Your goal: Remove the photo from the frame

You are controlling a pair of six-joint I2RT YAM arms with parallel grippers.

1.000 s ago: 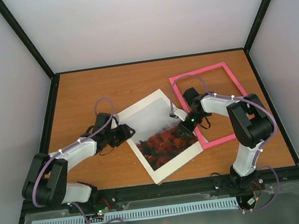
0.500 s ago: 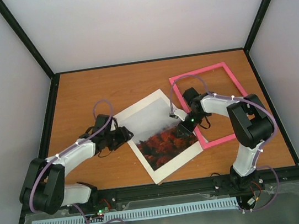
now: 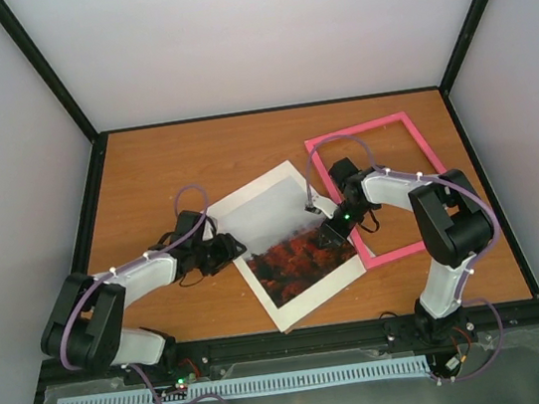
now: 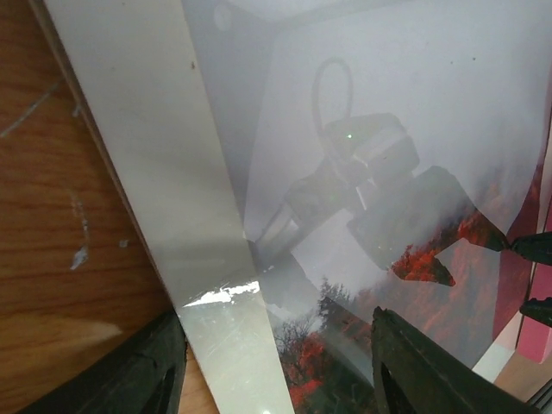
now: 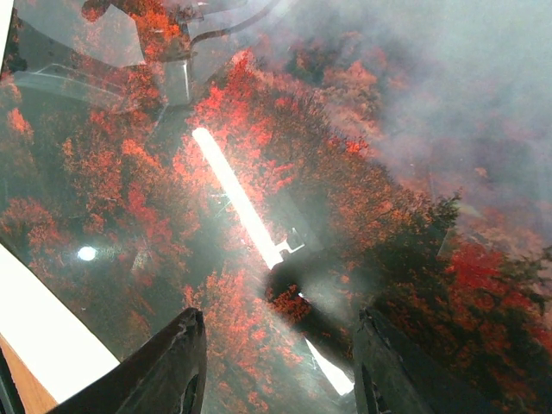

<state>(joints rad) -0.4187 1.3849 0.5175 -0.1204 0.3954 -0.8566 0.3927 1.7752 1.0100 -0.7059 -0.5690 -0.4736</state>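
At the near side of the tabletop [image 3: 164, 167], in the lower middle of the top view, both arms reach in to a flat stack lying askew. The left pincer [image 3: 226, 250] sits low at the stack's left edge. Its fingers [image 4: 151, 379] are spread, one over bare wood and the other over the picture, and a strip of the white mat [image 3: 249, 197] runs between them. It pinches nothing.

The right pincer [image 3: 333, 232] is down on the stack's right side. Its fingers [image 5: 183, 366] are likewise apart above the red trees and hold nothing.

The photo [image 3: 293, 259] lies inside that stack at the centre of the top view, with grey mist on its upper part and orange-red trees on its lower part. Both wrist views show lamp glare and the arms mirrored on its surface, so a glass pane [image 5: 250, 216] appears to lie over it.

Farther back, at the upper right, the frame [image 3: 360, 129] lies flat and empty, with wood showing through its opening. Part of its left side is hidden under the right arm, but its lower left corner is in view, against the stack's right edge.

The print looks clear of the pink border but is probably trapped under the pane and mat. My guess is that fingers pressing on smooth glass could skid. They might also shove the pane towards the near edge, where it could tip off. If one side is lifted while the other is unsteadied, the layers may slide apart and crease the paper.

No brand, label or writing can be read anywhere.
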